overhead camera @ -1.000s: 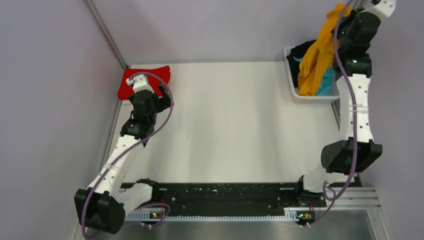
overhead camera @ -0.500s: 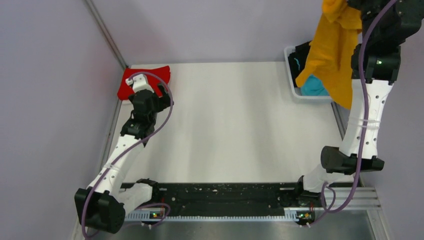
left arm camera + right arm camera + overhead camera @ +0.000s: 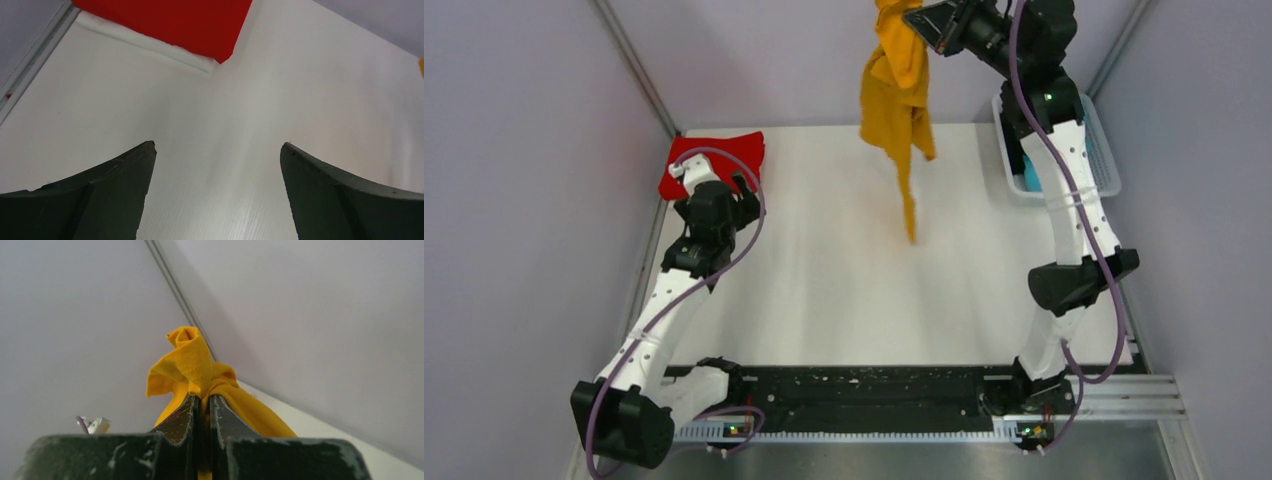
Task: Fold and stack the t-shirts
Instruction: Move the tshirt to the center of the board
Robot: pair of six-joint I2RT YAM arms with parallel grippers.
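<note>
While the folded red cloth t-shirt (image 3: 714, 160) lies at the far-left corner of the white worktop (image 3: 824, 280), the left claw (image 3: 217, 147) hovers near it, spread wide and empty. At centre, the orange-yellow cloth t-shirt (image 3: 896, 100) hangs bunched above the worktop, pinched by the right claw (image 3: 202, 402). Judged step: carrying it over for folding. Next: lower it and spread it flat. No writing is legible.

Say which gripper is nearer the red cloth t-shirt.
Left. The left gripper sits open beside the red cloth t-shirt; the right gripper is raised across the table, clamping an orange-yellow cloth t-shirt.
</note>
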